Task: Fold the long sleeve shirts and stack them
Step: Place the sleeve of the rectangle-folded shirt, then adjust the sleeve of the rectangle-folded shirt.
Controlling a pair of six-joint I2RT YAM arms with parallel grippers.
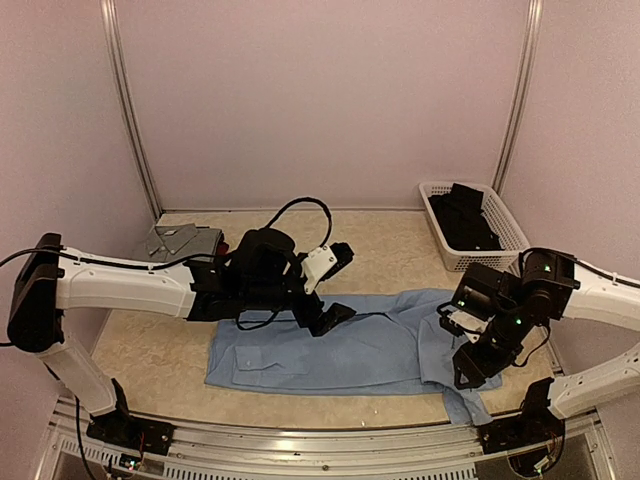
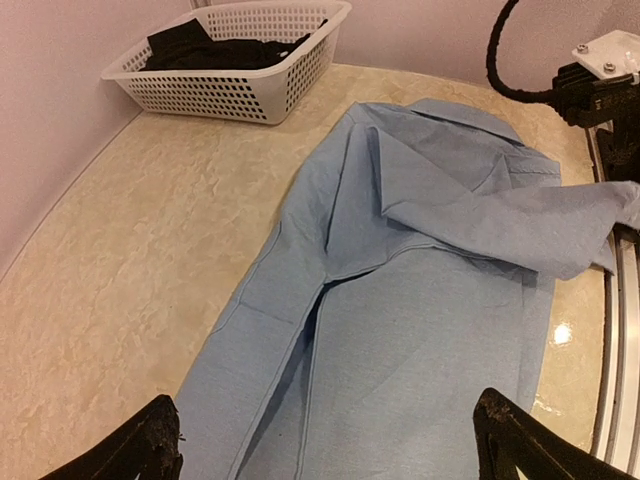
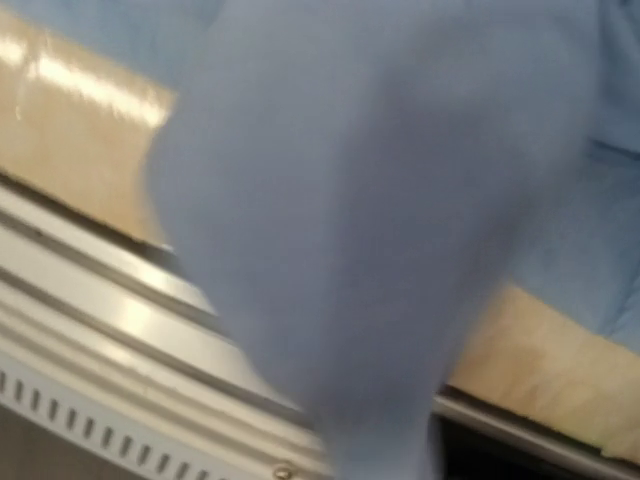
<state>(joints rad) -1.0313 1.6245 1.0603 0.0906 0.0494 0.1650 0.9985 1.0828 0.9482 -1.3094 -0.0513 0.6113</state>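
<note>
Basket: one white mesh basket [image 1: 436, 228] stands far right on the tabletop [image 1: 150, 345]. Dark clothing [image 1: 468, 215] lies inside; its pieces cannot be counted.
Shirts: two. The light blue shirt [image 1: 330, 350] lies spread on the middle of the tabletop. The grey shirt [image 1: 183, 240] lies folded at far left.
Left hand [image 1: 340, 285]: released, fingers wide, above the blue shirt.
Right hand [image 1: 477, 365]: at the shirt's near right end. Blue cloth fills its camera, so I cannot tell whether it is grasping.
</note>
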